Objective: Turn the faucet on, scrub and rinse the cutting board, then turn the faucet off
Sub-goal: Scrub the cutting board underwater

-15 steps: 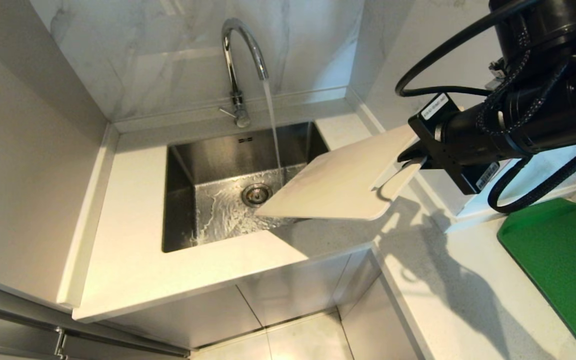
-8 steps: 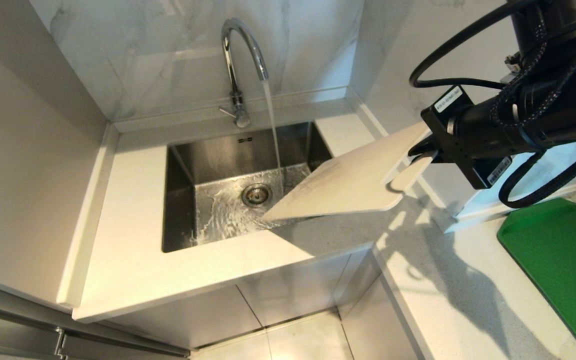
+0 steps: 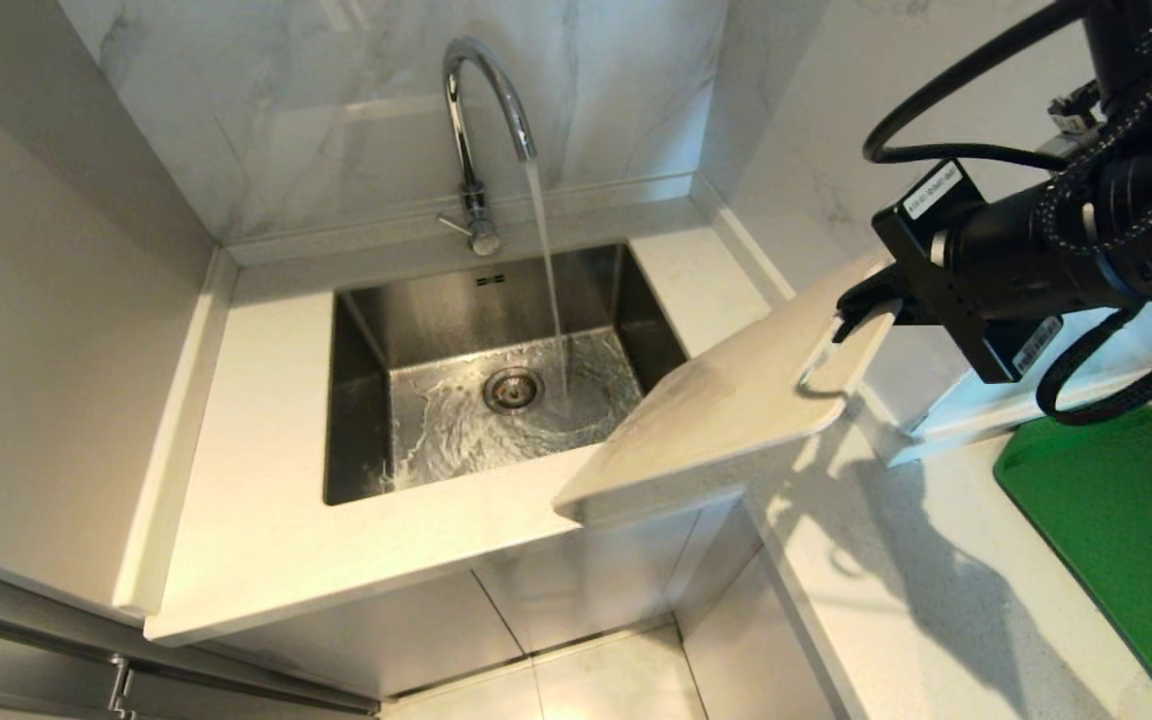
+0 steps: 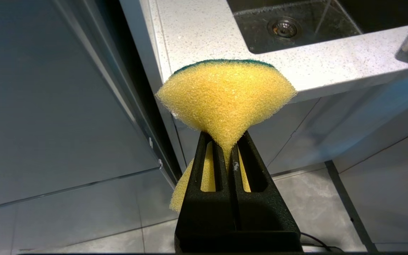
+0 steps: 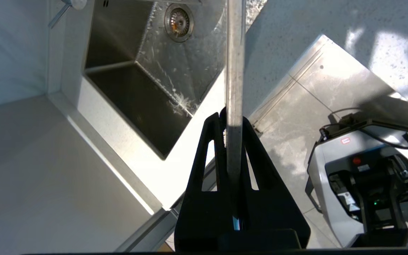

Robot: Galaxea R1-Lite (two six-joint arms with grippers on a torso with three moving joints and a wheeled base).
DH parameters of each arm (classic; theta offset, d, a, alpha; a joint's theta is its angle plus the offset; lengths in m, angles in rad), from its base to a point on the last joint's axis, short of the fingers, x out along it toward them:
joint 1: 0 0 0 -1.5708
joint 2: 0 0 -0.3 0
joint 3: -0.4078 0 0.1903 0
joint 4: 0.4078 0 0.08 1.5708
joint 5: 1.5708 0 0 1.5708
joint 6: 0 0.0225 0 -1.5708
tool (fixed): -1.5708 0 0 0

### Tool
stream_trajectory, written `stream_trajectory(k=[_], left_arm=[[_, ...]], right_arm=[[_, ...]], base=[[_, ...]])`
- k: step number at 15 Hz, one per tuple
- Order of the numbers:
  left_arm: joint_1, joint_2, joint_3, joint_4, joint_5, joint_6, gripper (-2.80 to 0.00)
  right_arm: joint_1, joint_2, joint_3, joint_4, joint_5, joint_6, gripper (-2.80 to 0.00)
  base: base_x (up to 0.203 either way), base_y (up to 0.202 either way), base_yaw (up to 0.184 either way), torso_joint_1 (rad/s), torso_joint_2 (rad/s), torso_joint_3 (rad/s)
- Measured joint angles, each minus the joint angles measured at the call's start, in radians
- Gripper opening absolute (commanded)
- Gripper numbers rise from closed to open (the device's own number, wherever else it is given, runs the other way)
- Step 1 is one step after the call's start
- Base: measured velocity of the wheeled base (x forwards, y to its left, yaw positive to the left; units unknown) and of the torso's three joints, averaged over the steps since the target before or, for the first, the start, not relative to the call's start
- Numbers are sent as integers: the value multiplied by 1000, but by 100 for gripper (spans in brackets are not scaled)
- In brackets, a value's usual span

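Nearest the robot, below the bench edge and out of the head view, the left gripper (image 4: 229, 156) hangs in front of the cabinet doors with its jaws closed tight on a yellow sponge (image 4: 225, 97) (a green scouring layer shows along the sponge's far edge), squeezing it into a fan shape. Further out, on the right, a green board (image 3: 1126, 540) lies flat on the bench (image 3: 266, 520). The right gripper (image 3: 856, 310) reaches in from the right, above the bench corner, with its jaws pinched on the handle end of the board (image 3: 726, 410), right by the slot cutout. The board is held in the air, tilted, its free end low over the bench's front edge just right of the sink (image 3: 366, 400), and its surface looks wet. It is clear of the water stream. Beyond it the sink's steel floor is awash around the drain (image 3: 513, 389). At the back, the faucet (image 3: 481, 120) is running, with its stream falling just right of the drain.
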Motion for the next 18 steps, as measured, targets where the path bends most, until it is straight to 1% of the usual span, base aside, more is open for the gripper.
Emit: stream_trajectory(k=[11,15,18], left_arm=[[0,0,0,2,-4,26,-280],[0,0,0,2,-4,25,-280],[-1,0,0,2,-3,24,-280]], right_arm=[[0,-47,21,2,0,0,-280],[-1,-61,31,5,0,3,-280],[0,-68,33,5,0,5,-280]], base=[[0,0,0,0,0,0],[139,0,25,0,2,3],[215,0,-20,5,8,6]])
